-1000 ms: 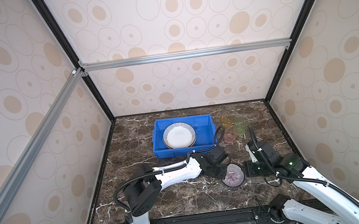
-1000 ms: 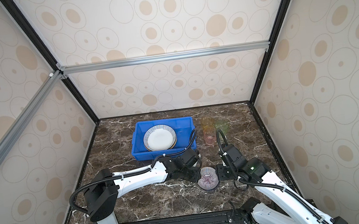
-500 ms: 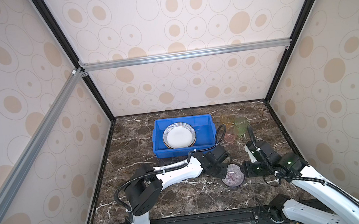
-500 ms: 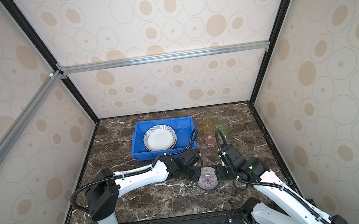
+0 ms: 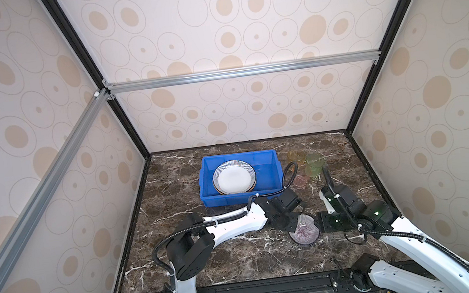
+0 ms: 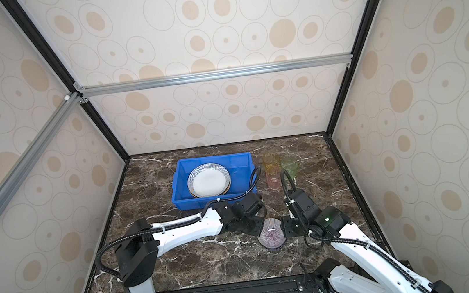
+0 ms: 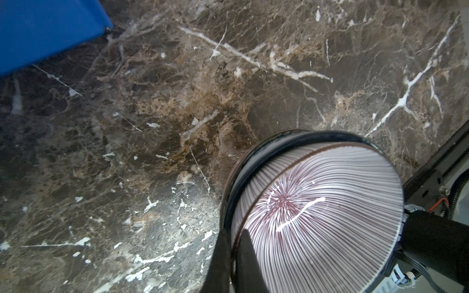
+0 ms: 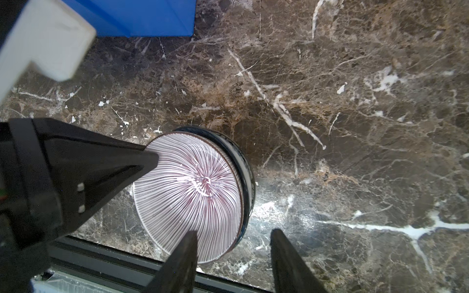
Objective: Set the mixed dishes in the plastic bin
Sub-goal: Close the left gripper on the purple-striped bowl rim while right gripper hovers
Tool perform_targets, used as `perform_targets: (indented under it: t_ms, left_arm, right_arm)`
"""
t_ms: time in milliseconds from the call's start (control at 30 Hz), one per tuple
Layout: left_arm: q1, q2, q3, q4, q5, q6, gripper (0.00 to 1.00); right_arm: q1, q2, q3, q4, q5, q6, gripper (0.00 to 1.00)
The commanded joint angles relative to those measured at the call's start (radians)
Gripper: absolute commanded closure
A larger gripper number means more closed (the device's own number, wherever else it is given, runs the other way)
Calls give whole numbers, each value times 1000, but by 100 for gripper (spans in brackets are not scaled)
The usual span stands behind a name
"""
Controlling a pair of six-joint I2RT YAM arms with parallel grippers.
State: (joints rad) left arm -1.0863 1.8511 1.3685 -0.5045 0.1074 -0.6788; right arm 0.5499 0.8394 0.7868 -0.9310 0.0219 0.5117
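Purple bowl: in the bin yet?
Out. The purple bowl rests on a dark-rimmed bowl on the table, in front of the bin; left gripper shut on its rim.

I ran this in a lab test booth, not a home: circle-print wall panels (image 5: 241, 15) boxed in a marble-look tabletop (image 5: 241, 262), black frame posts (image 5: 120, 118), aluminium crossbar (image 5: 242, 71) overhead, robot arms (image 5: 234, 229) mounted on a front rail (image 5: 260, 290).

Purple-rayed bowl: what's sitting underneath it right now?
A second bowl sits nested under the purple-rayed bowl. Only its dark blue rim and a strip of pale outer wall show. Its inside, and anything beneath it, is covered.
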Motion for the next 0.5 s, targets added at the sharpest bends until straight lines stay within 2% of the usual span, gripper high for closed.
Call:
perform_targets:
  t_ms: [0,467]
  left_arm:
    - [-14,-5,31,-49,-32,24,100]
    - [-7,-108,-8,-16,-47,45,100]
  right_arm:
    - [8,-6,-10,-3,-3,3,50]
    - [8,-47,-3,35,-38,2,50]
